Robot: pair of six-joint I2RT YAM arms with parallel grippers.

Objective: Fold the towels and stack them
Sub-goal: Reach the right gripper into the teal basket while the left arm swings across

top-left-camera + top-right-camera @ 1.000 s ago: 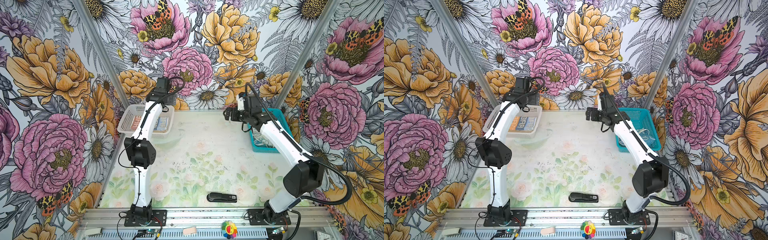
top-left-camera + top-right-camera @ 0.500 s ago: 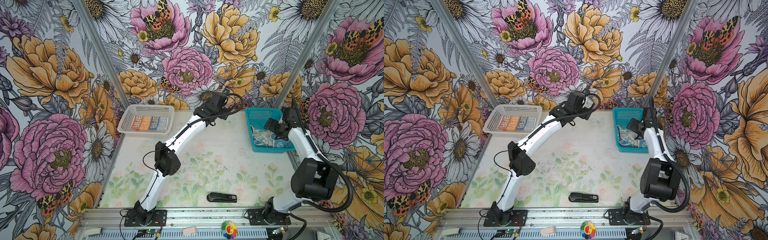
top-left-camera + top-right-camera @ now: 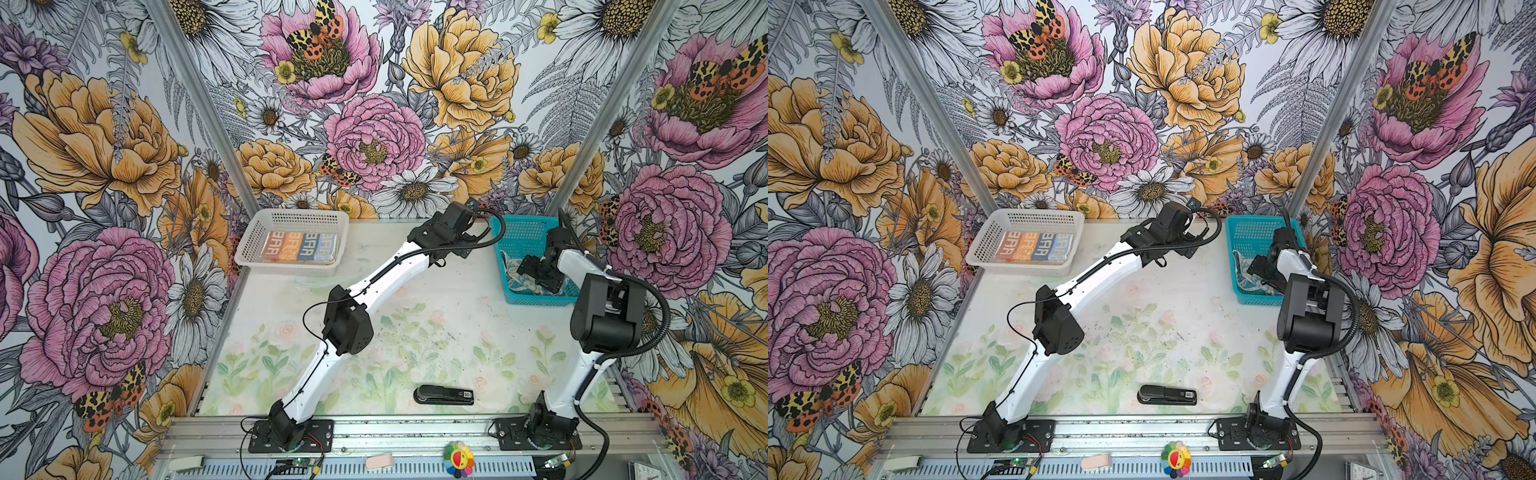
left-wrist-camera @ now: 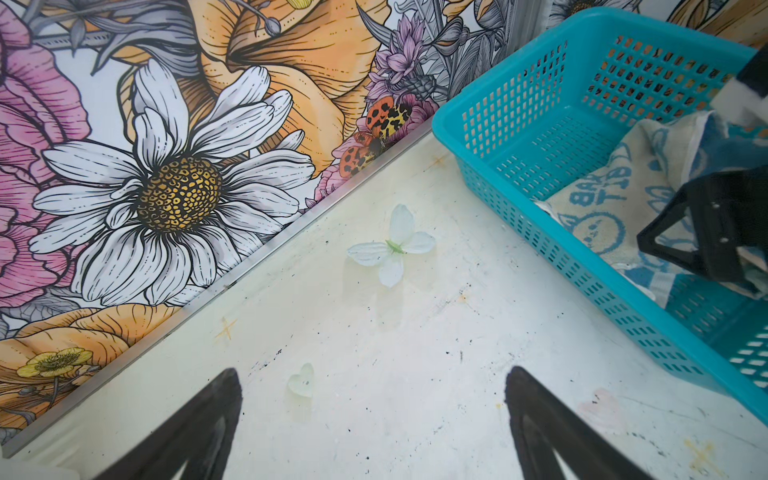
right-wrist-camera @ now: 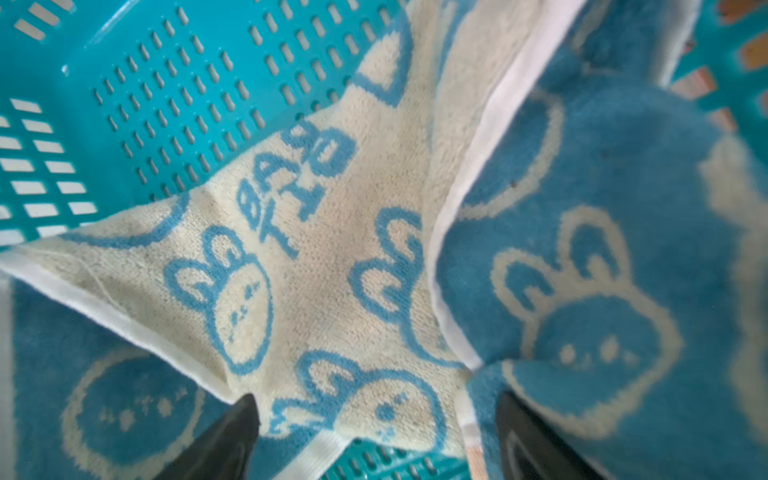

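The crumpled cream terry towel with blue bunny faces (image 5: pixel 324 291) lies in the perforated teal plastic basket (image 5: pixel 124 83), directly under the right tool (image 5: pixel 376 401). The tool's jaws stand apart astride a cream fold and pinch nothing yet. Blue folds lie on either side of the tool; we cannot tell whether they are this cloth's back or a second towel.

We judge this to be a pick from the basket. We would bite a single layer near the white hem and lift straight up, clear of the basket wall.

The left tool (image 4: pixel 372 374) hangs wide open and empty over the scuffed pale desk (image 4: pixel 415 332), just beside the basket. Well apart from both tools, a folded towel in lettered orange, cream and blue bands (image 3: pixel 299 247) sits in the perforated white plastic basket (image 3: pixel 253 232). A black stapler (image 3: pixel 444 395) lies on the desk, and flowered walls close three sides.
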